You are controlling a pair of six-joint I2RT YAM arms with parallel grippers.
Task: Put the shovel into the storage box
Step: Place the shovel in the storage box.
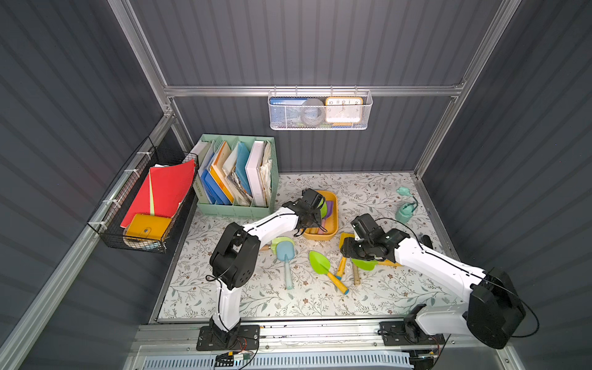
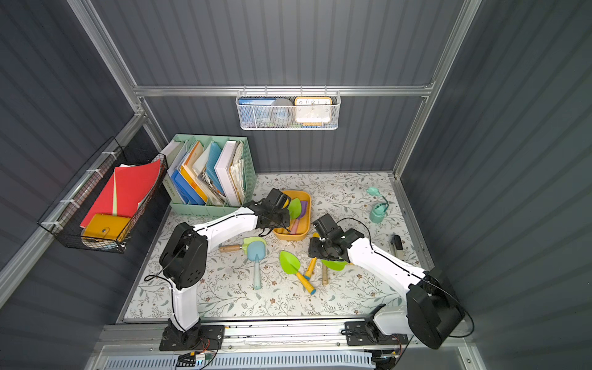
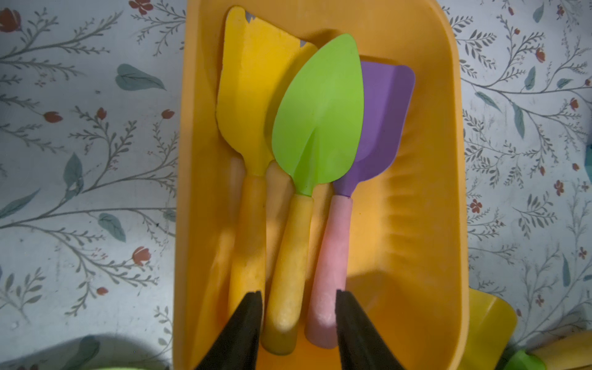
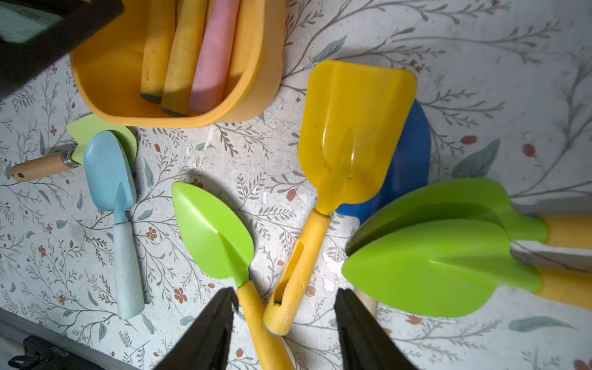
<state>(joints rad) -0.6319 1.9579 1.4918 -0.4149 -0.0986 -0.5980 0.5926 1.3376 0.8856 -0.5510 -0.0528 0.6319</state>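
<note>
Yellow-orange storage box [image 3: 416, 224]: three shovels [image 3: 317, 112] visible; left gripper [image 3: 298, 293], right gripper [image 4: 285, 293] parted, empty.

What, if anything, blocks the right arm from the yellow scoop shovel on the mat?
Probably nothing; likely yes: the right gripper hangs open over the yellow scoop shovel, whose handle lies uncovered.

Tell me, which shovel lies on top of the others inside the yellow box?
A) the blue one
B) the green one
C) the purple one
B: in the left wrist view the green shovel overlaps the yellow shovel and the purple shovel in the box.
</note>
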